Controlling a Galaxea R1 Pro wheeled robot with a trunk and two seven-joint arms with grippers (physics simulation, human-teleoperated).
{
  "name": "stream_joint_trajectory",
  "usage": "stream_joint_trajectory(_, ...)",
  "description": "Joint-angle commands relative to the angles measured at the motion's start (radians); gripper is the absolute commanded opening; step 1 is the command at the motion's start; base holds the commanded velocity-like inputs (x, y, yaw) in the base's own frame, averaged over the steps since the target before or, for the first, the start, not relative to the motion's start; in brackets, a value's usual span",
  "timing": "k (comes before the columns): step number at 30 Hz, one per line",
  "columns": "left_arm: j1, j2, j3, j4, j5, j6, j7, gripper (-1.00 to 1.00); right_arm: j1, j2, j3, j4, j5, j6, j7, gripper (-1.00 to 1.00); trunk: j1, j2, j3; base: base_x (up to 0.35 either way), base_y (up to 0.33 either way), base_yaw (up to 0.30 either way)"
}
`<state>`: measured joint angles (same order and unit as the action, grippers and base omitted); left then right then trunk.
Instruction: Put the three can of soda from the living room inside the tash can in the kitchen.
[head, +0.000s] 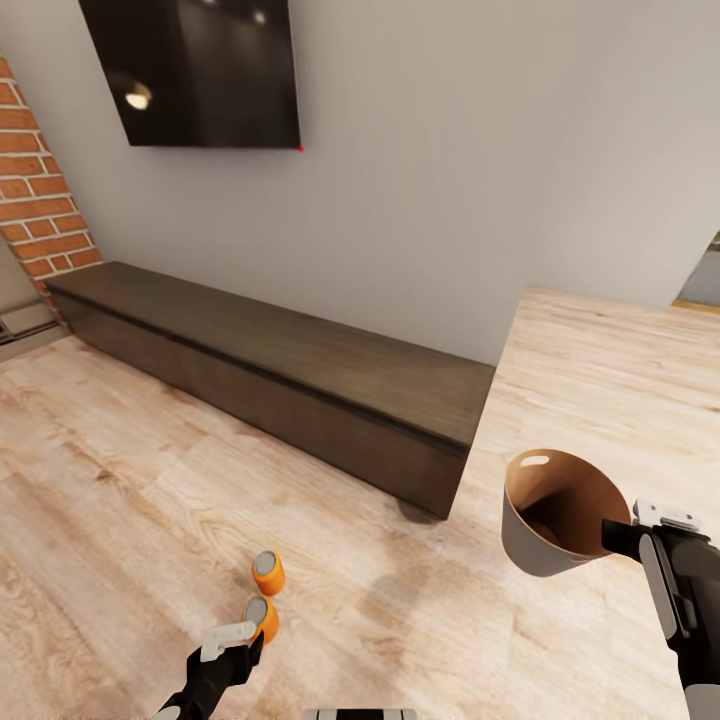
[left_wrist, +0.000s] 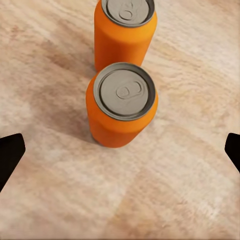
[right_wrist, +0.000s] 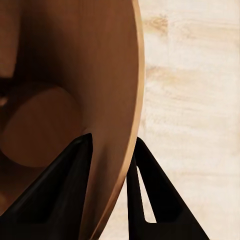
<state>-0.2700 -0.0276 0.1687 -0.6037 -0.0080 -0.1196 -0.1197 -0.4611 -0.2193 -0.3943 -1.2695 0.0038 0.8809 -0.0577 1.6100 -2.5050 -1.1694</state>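
Left claw (head: 235, 640): spread wide, held low over the wood floor (head: 120, 500), nothing gripped.
Near can (left_wrist: 121, 105): upright on the floor, just beyond the left claw, between its fingers' line.
Far can (left_wrist: 125, 32): upright, just behind the near can, slightly apart.
Right claw (right_wrist: 107, 165): closed on the rim wall of the trash can (head: 550, 512), one finger inside, one outside.
Trash can: held tilted at the right, above the floor, well apart from the cans.
Low cabinet (head: 280, 370): dark, along the far wall.
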Motion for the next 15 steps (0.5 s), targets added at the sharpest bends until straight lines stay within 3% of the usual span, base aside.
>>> stream_joint_trajectory(1, 0.000, 0.000, 0.000, 0.000, 0.000, 0.000, 0.000, 1.00, -0.001, 0.000, 0.000, -0.001, -0.005, -0.001, 0.002, -1.00, 0.000, 0.000, -0.002, 0.000, 0.000, 0.000)
stream_joint_trajectory(15, 0.000, 0.000, 0.000, 0.001, 0.000, 0.000, 0.000, 1.00, -0.001, 0.000, 0.000, -0.001, -0.005, -0.001, 0.002, -1.00, 0.000, 0.000, -0.023, 0.011, 0.000, 0.000)
